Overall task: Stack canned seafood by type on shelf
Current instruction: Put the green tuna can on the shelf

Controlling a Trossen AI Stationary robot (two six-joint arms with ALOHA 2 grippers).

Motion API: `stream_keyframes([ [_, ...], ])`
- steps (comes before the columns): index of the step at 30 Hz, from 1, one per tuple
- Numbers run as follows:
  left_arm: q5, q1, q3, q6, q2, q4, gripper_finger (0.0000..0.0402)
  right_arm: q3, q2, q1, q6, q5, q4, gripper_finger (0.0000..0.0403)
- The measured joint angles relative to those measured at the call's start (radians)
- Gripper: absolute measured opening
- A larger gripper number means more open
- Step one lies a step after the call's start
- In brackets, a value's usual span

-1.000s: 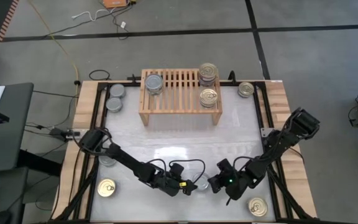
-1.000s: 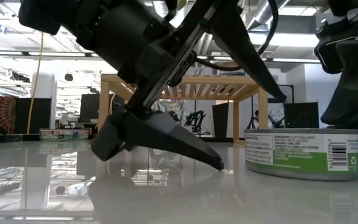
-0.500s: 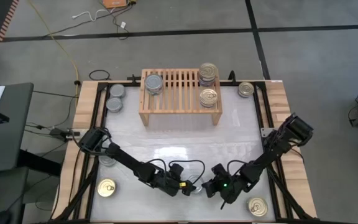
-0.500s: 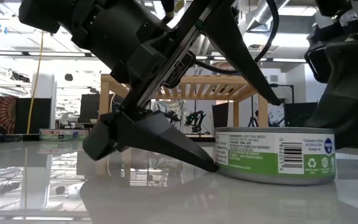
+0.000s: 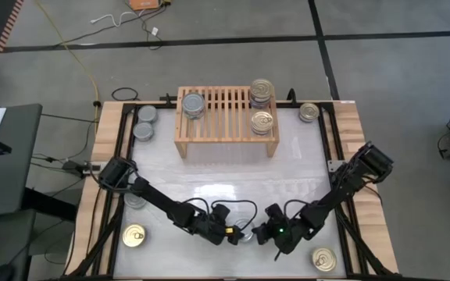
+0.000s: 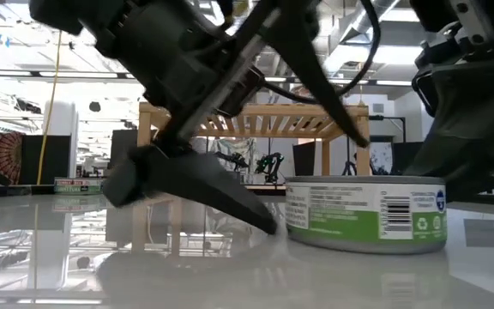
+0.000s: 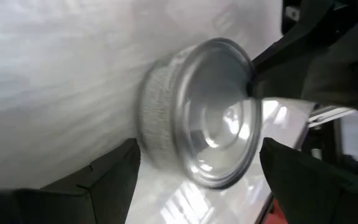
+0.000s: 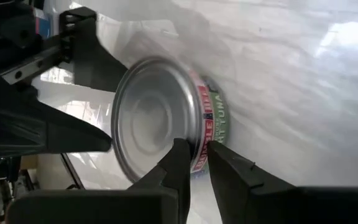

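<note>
A canned seafood tin point(image 6: 365, 225) with a green label and a plain silver top point(image 8: 157, 118) sits flat on the table near its front edge. My right gripper point(image 8: 197, 149) is closed against the tin's wall, on the side toward the table's right. My left gripper point(image 7: 199, 146) is open on the tin's other side, one finger to each side of it. In the low view a left fingertip point(image 6: 268, 227) is at the tin's foot; I cannot tell whether it touches. The shelf point(image 5: 226, 133) at the back carries grey-topped tins point(image 5: 194, 104), a gold-topped stack point(image 5: 262, 92) and one gold tin point(image 5: 262, 122). My right gripper has its two nearly shut fingertips against the labelled wall, with nothing between them. It comes in roughly level from the table's right. The tin rests flat on the table.
Loose tins stand on the table: two grey ones point(image 5: 144, 122) at the back left, one point(image 5: 309, 112) at the back right, gold-topped ones at the front left point(image 5: 133, 236) and front right point(image 5: 323, 258), and one point(image 5: 135, 200) beside my left arm.
My right gripper has gone toward the table's left edge, and the green-labelled tin has slid along the table with it, staying flat, until it stands between my left gripper's fingers.
</note>
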Motion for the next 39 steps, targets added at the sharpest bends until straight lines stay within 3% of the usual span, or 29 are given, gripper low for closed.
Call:
stream_keyframes([
  [7,-0.016,0.001,-0.001,-0.063,-0.034,-0.129,0.0318,0.0,0.0,-0.001,-0.007,0.001,-0.002,0.007],
  [15,-0.018,-0.004,-0.001,-0.072,-0.033,-0.039,0.0318,-0.001,0.0,-0.004,-0.056,0.002,0.021,0.0037],
  [28,0.068,-0.012,0.0,-0.152,0.019,0.051,0.0318,-0.002,0.0,-0.007,-0.06,-0.002,0.018,0.0036],
  [39,0.05,-0.026,0.0,-0.183,0.046,0.116,0.0318,-0.002,0.0,-0.007,-0.06,-0.008,0.02,0.0036],
])
